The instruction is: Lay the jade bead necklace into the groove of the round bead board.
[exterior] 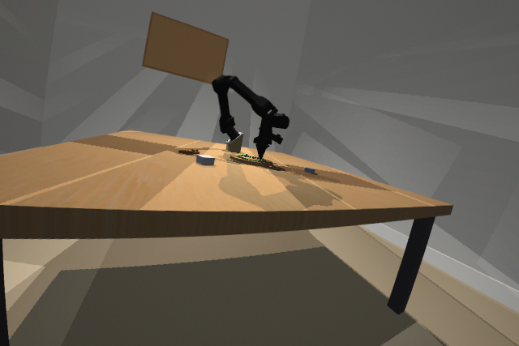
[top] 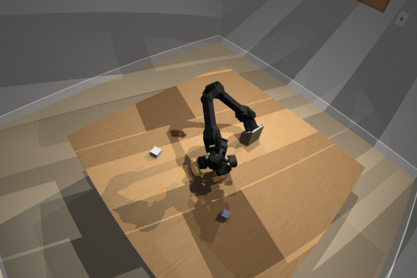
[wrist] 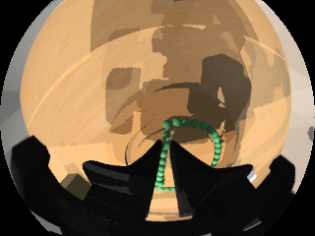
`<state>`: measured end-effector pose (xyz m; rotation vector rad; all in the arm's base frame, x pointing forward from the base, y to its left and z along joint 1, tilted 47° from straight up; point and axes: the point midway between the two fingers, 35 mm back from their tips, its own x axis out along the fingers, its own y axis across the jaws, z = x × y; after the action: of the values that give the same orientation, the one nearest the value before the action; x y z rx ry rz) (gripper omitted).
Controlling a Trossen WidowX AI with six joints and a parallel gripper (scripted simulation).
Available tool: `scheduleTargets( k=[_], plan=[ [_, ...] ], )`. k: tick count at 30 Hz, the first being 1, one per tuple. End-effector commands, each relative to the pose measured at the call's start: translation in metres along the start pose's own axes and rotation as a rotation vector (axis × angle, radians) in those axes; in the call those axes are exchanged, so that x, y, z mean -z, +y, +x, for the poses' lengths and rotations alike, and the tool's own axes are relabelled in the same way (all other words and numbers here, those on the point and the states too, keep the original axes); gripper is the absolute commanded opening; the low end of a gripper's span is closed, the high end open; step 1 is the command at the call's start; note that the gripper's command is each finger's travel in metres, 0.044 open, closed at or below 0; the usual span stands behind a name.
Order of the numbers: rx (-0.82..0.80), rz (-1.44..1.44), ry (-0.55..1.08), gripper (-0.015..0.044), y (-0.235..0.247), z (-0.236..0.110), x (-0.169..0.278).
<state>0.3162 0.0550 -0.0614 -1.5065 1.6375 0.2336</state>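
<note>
The green jade bead necklace [top: 208, 176] [exterior: 247, 155] [wrist: 195, 123] forms a closed loop over the round wooden bead board [top: 193, 172] [exterior: 235, 160] [wrist: 162, 105]. In the wrist view its far and right sides curve, while its left side runs nearly straight between the fingers, inside the board's left groove line. My gripper [exterior: 261, 160] [wrist: 165, 144] points down low over the board and is shut on this straight side, with beads between the narrow fingertips. In the top view the arm hides the fingertips and part of the loop. Whether the beads sit in the groove cannot be told.
A brown bead bundle [top: 178, 133] [exterior: 188, 151] and a white block [top: 156, 152] [exterior: 205, 160] lie on the table, left of the board in the top and exterior views. A blue block [top: 225, 213] [exterior: 310, 170] lies on the other side. The arm's grey base plate [top: 251, 135] stands behind the board.
</note>
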Motion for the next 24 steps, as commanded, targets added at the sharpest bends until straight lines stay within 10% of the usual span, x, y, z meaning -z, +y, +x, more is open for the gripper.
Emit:
scheduleTargets(
  k=[1, 24],
  plan=[
    [0.0, 0.001, -0.001, 0.0, 0.0, 0.0, 0.0],
    [0.003, -0.009, 0.005, 0.0, 0.013, -0.006, -0.006]
  ],
)
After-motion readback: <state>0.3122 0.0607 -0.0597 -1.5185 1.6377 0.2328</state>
